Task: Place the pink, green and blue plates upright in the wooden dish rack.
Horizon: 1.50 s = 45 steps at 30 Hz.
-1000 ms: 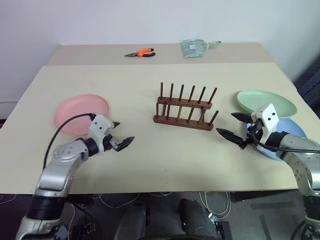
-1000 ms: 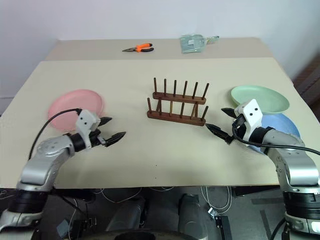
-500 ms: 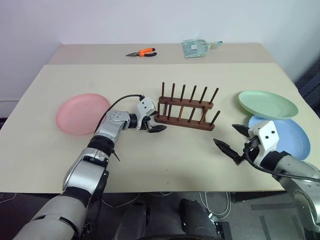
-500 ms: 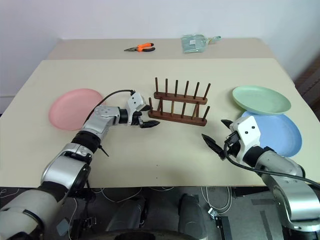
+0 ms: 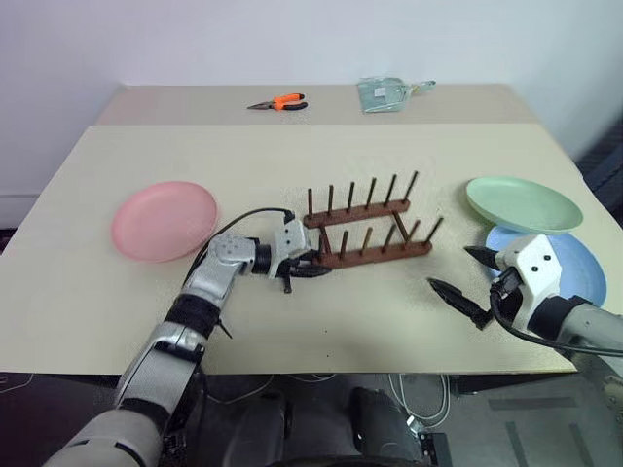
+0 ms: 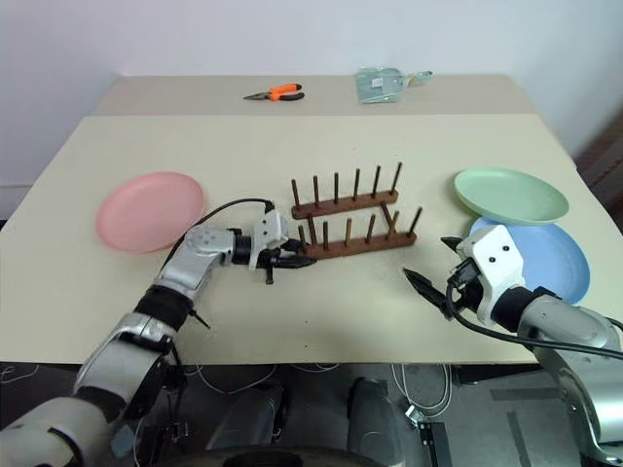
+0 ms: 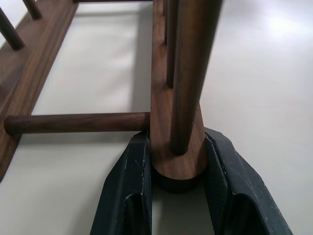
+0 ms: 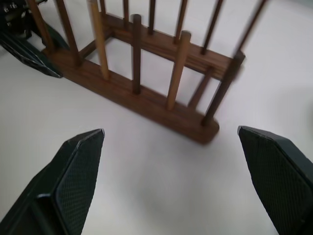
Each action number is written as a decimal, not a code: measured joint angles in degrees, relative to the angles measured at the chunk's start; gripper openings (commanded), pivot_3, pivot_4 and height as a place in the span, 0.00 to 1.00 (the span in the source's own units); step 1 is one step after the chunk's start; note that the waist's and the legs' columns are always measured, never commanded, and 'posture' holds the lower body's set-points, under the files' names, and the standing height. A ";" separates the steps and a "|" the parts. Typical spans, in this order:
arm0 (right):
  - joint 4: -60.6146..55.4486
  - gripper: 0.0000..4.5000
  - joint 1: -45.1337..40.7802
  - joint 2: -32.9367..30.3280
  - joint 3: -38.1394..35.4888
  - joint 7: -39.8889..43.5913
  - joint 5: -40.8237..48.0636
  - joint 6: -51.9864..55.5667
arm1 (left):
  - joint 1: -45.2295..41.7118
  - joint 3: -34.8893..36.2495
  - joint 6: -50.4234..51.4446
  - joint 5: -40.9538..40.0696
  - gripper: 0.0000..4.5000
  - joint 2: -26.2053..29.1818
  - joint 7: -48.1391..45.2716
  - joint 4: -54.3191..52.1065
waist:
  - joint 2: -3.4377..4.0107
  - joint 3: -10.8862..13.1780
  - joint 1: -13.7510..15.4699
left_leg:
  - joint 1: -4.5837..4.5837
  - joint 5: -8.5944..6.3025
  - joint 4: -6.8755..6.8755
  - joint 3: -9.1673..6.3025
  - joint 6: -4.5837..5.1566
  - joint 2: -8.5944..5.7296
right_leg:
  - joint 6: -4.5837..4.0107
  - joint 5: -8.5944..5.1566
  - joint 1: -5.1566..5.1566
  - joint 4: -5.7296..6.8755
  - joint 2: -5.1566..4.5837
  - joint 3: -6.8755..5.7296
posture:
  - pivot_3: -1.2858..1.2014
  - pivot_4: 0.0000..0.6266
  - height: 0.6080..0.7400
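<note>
Since the earlier frames the left gripper (image 7: 172,182) has swung in from beside the salmon-pink round plate (image 5: 164,219) to the near-left end of the small dark brown wooden dish rack (image 5: 368,226), and the rack itself now sits turned on the beige table (image 5: 292,156), its right end angled further back. The left gripper's two black fingers are pinched on the rounded end of the rack's near base rail, one finger (image 7: 128,188) on each side of it, just below the end peg. The right gripper (image 5: 465,282) hovers over the table near the rack's right end with its fingers spread wide, holding nothing.

All three plates lie flat and outside the rack: the pink one well to the left, the pale mint-green round plate (image 5: 522,202) to the right, overlapping the far edge of the light-blue round plate (image 5: 569,270).

The grip is only on the rail's tip, so I judge that any further pull may swing the rack more, or let it slip free, leaving its slots badly lined up for loading plates
</note>
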 measured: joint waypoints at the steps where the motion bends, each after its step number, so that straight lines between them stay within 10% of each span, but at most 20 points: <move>1: 0.37 1.00 1.08 -0.34 -0.28 0.69 -0.02 0.09 | 1.31 -0.39 1.40 -0.27 0.17 0.52 -0.39 -2.68 | 0.00 0.00 0.00 | 0.00 0.00 0.01 0.01 0.00 0.00 | -0.02 -0.01 0.01 -0.01 -0.01 0.01 | 0.52 0.24 1.00; 8: 3.35 0.87 4.71 -1.20 -0.93 3.46 -2.12 -2.09 | 2.73 -0.97 9.43 -0.74 0.93 2.05 2.38 -8.57 | 0.00 0.00 -0.19 | 0.04 0.00 0.04 0.03 0.00 0.00 | 0.02 -0.20 0.01 0.02 0.00 0.00 | 0.52 0.24 1.00; 11: 3.70 0.57 6.63 -1.62 -0.75 4.94 -2.84 -3.22 | 5.28 -0.64 11.85 -0.85 0.87 5.68 3.41 -13.37 | 0.03 -0.01 -0.42 | 0.07 -0.02 -0.03 0.05 0.02 0.05 | 0.03 -0.20 -0.03 0.05 0.02 0.00 | 0.52 0.24 1.00; 16: 3.82 0.01 7.85 -1.29 4.45 5.52 -5.48 -5.09 | 13.46 3.20 20.84 -5.00 0.35 13.42 3.11 -26.08 | 0.07 -0.04 -0.83 | 0.10 -0.05 -0.04 0.06 0.04 0.13 | -0.02 -0.25 -0.03 0.08 0.03 0.01 | 0.52 0.24 1.00; 36: 30.54 0.01 -22.14 10.01 24.64 -10.52 -27.25 -15.86 | 7.79 -4.38 22.37 3.76 0.35 -5.87 34.68 -19.13 | -0.04 -0.18 -0.24 | 0.27 -0.01 0.15 0.03 0.03 -0.01 | -0.03 -0.16 0.24 0.11 0.04 0.02 | 0.52 0.24 1.00; 39: 31.14 0.19 -23.08 10.35 24.06 -8.88 -26.08 -15.33 | 8.05 -3.80 20.72 3.39 0.35 -4.89 34.56 -18.81 | -0.03 -0.19 -0.38 | 0.27 -0.01 0.11 0.03 0.03 0.01 | 0.03 -0.12 0.19 0.14 0.07 0.03 | 0.52 0.24 1.00; 45: 20.36 0.87 -18.13 8.05 23.51 -0.04 -19.03 -12.54 | 12.32 11.65 25.42 -6.60 0.99 0.82 32.90 -22.99 | 0.09 -0.06 -1.59 | 0.07 -0.02 0.00 -0.06 0.03 0.06 | 0.13 -0.08 -0.12 0.25 0.12 0.02 | 0.52 0.24 1.00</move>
